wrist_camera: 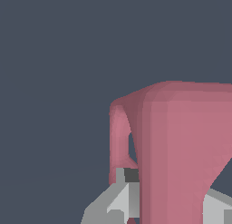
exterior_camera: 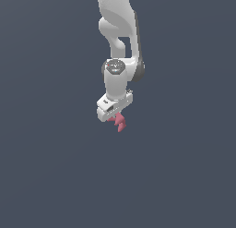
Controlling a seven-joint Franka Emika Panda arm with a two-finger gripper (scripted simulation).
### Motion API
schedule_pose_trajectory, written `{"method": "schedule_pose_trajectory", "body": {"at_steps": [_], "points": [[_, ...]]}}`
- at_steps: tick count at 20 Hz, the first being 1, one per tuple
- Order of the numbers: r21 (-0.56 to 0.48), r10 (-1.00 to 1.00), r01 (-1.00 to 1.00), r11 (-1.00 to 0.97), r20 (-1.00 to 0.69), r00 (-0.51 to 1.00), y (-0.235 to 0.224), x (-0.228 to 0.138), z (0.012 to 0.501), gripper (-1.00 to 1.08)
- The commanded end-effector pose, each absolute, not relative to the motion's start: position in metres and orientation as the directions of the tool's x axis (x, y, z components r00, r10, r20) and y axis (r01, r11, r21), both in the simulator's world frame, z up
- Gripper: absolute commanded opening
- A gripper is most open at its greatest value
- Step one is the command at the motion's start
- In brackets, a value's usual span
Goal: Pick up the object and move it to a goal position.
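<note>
Exterior view shows the white arm (exterior_camera: 120, 38) reaching straight down with the tool (exterior_camera: 116, 118) at its lower end, and the object (exterior_camera: 120, 123) sits directly under the tool, its pink prongs sticking out below and slightly toward the exterior view's right of the tool body. Wrist view bears this out: the object (wrist_camera: 181, 150) fills much of the picture between the two grey fingers (wrist_camera: 113, 205), with one finger touching it on each side, so the tool looks pressed onto the object, pinching it across a narrow part. Its long axis appears to run roughly in line with the tool's own downward axis, with a curved prong looping off to one side. No goal marker shows in either view, and no container is in sight, so I cannot tell which way the goal lies. The background is a plain dark surface; whether the object hangs clear of the table or touches it cannot be told. My judgement is that the grasp is made and the carry remains.
</note>
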State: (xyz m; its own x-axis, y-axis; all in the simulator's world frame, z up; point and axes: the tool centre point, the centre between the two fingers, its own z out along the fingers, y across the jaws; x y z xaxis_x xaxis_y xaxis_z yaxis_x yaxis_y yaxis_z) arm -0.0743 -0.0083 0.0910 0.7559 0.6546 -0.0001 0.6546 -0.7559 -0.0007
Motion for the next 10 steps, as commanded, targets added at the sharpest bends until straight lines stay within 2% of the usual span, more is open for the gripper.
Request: {"method": "schedule_pose_trajectory", "body": {"at_steps": [1,10], "points": [[0.000,0.655,0.655,-0.756,0.000,0.756,-0.0084,-0.0741,0.0910,-1.00],[0.000,0.655,0.655,-0.756,0.000,0.756,-0.0094,-0.0740,0.0935,-1.00]]}}
